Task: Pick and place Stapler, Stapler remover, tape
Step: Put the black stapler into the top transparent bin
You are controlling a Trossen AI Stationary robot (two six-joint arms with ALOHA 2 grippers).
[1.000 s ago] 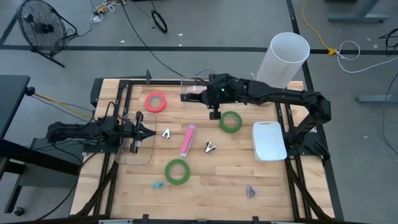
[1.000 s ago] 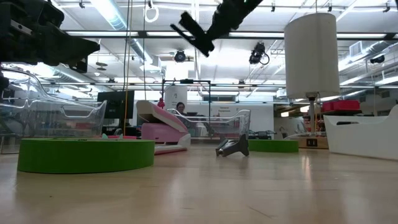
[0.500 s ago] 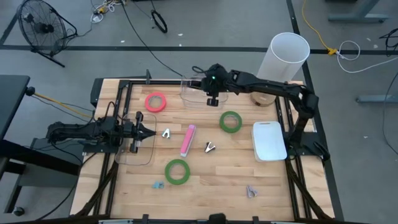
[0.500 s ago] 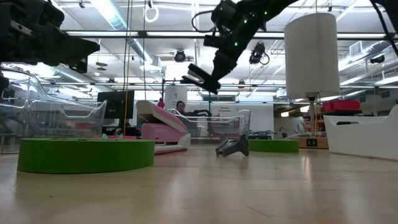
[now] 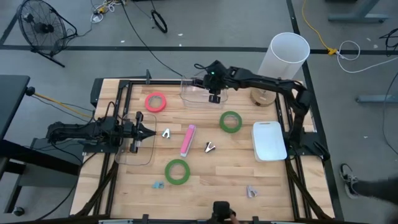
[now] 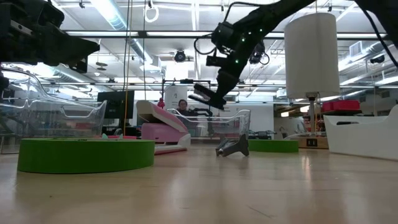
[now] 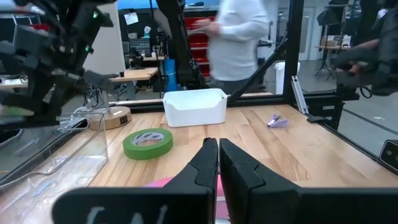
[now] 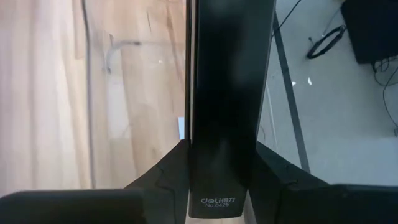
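Right pincer [image 5: 214, 98] is holding the black stapler [image 8: 227, 106] over the clear bin [image 5: 198, 99], ready to drop it in.

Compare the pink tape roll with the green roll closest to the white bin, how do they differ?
The pink tape roll is pink-red and lies near the table's far left; the green tape roll is bright green and lies toward the right, beside the white bin. The green one looks slightly larger. Both are flat rings with open centres, lying flat on the wood, untouched.

Grey floor [image 5: 205, 31], black fan [image 5: 38, 26], cables, perhaps strip ceiling lights [image 6: 112, 12].
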